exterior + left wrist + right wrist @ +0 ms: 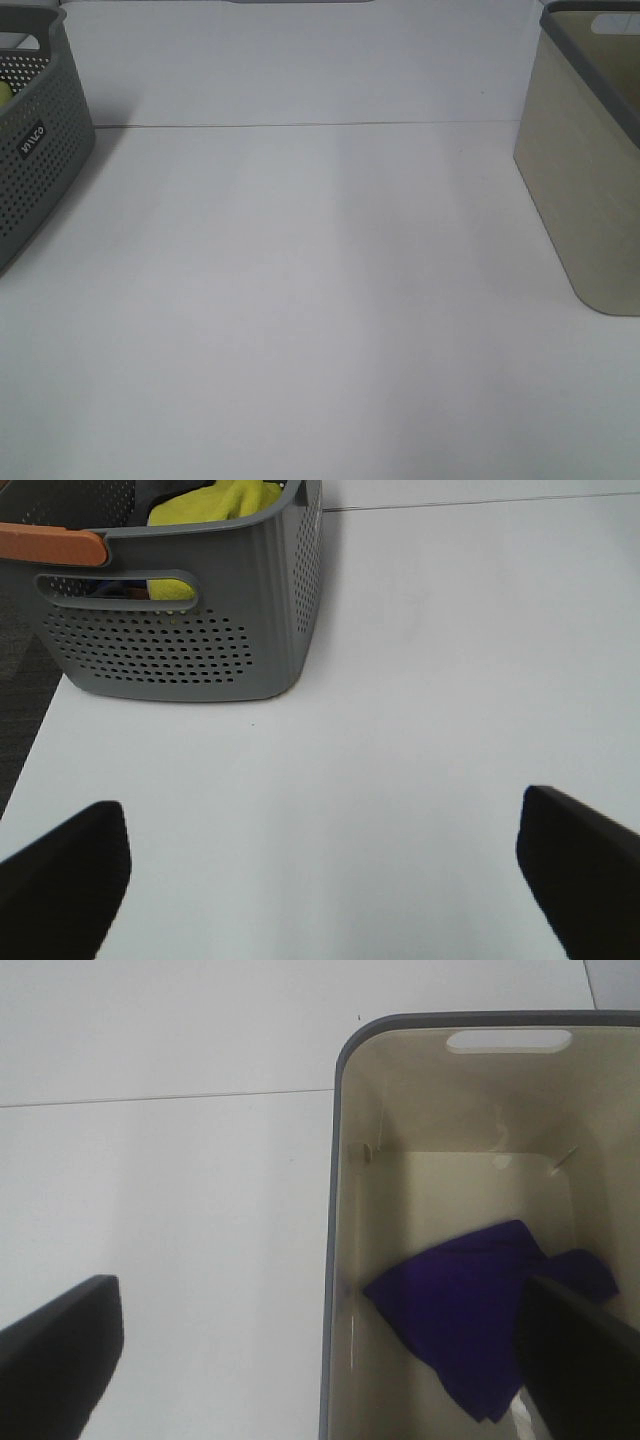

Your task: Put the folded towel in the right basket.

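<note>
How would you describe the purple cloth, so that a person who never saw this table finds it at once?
Start at the white table and go to the beige basket at its right side. The purple cloth lies crumpled on that basket's floor. The grey perforated basket on the left holds a yellow cloth instead.

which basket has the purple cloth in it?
The beige basket on the right: purple cloth lies on its floor. The grey perforated basket holds yellow cloth.
</note>
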`<state>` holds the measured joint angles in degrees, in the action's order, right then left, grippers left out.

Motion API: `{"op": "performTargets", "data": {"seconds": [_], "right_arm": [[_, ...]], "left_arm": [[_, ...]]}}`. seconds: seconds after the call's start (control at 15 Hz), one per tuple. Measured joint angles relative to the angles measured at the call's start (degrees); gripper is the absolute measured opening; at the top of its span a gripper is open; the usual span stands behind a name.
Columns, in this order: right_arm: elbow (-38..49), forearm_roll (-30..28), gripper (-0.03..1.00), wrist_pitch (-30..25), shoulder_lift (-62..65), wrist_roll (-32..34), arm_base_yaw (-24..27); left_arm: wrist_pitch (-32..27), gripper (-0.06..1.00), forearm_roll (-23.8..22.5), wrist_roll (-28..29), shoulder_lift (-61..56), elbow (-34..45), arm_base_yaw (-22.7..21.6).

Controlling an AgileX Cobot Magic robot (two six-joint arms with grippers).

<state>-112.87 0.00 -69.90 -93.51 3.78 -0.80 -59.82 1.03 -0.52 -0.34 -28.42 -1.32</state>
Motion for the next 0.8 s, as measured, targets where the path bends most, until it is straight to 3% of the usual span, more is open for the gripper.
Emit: {"op": "performTargets", "data": {"seconds": [0.4, 0.47, 0.53, 0.8], "right_arm": [[33.29, -3.44, 0.96, -0.11, 37.01, -0.06, 0.0], [35.75, -3.44, 0.96, -0.11, 39.71, -0.06, 0.0], [48.24, -3.44, 0.96, 0.46, 53.57, -0.06, 0.0], [64.52, -3.44, 0.96, 4.18, 74.77, -0.11, 0.0]], "left_arm": [[0.0, 0.99, 0.0, 0.0, 0.0, 0.0, 0.0], [0.0, 0.99, 0.0, 0.0, 0.0, 0.0, 0.0], [0.0, 0.99, 0.0, 0.0, 0.0, 0.0, 0.0], [0.0, 0.99, 0.0, 0.0, 0.0, 0.0, 0.0]]}}
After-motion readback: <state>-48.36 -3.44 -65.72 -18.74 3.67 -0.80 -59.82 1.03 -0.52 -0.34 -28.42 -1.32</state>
